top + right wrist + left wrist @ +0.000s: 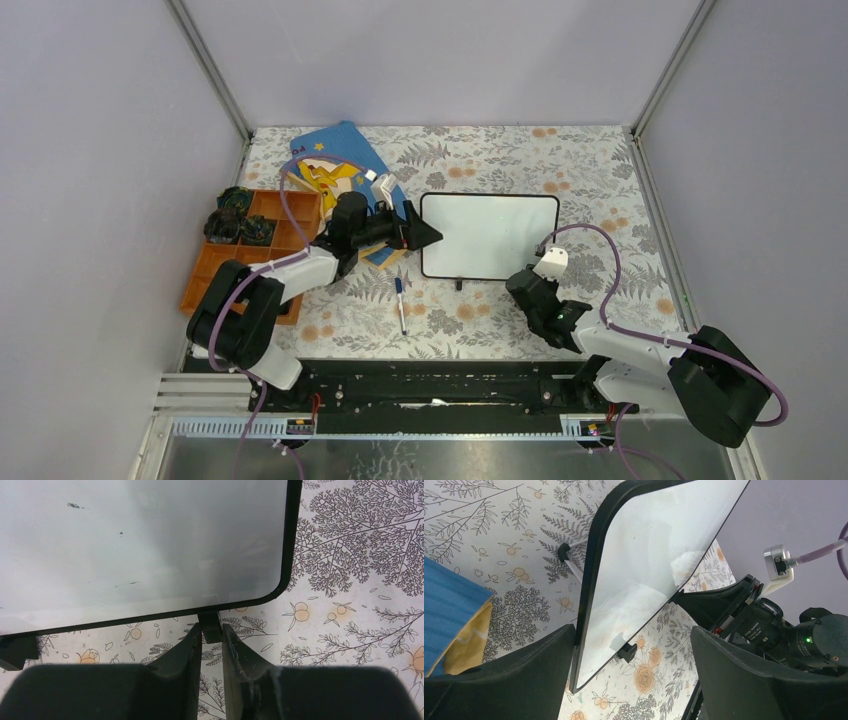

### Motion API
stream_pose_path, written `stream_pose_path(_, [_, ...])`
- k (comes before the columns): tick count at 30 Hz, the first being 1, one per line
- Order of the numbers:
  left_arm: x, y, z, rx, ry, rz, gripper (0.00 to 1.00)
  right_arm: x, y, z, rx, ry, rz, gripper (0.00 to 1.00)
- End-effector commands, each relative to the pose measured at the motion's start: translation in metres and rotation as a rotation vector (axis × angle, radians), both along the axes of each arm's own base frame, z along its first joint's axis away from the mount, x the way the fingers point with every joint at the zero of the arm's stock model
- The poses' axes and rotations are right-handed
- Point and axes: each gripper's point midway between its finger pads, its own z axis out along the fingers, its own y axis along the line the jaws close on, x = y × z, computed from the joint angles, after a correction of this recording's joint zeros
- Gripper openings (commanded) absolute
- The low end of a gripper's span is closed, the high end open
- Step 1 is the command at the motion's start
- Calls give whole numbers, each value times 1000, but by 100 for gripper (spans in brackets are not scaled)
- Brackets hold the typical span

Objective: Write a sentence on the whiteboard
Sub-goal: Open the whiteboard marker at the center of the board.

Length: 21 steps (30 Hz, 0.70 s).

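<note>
The whiteboard (490, 235) stands propped at a slant on the flowered tablecloth, white with a thin black frame. No sentence shows on it; only faint smudges and specks mark its surface (140, 545). My left gripper (428, 236) stands open at the board's left edge, and that edge reaches in between its wide-apart fingers (631, 630). My right gripper (522, 277) is at the board's near edge on the right. There it is shut on the board's small black foot (209, 617), which both fingertips (211, 627) touch.
A blue-capped marker (400, 303) lies on the cloth in front of the board's left corner. A blue picture book (340, 165) sits behind my left arm. An orange compartment tray (215, 270) with dark objects stands at the left. Grey walls enclose the table.
</note>
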Motion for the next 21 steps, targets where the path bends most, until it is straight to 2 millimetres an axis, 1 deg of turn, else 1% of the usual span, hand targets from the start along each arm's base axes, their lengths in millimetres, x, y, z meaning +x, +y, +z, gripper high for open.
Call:
stream_pose_path(1, [-1,-8,16,-5,-56,-21,91,10,13,14,76,-44,3,14])
stream_pose_path(21, [-15,-25,12,2,-43,-66,91,10,19,11,72,-22,34,14])
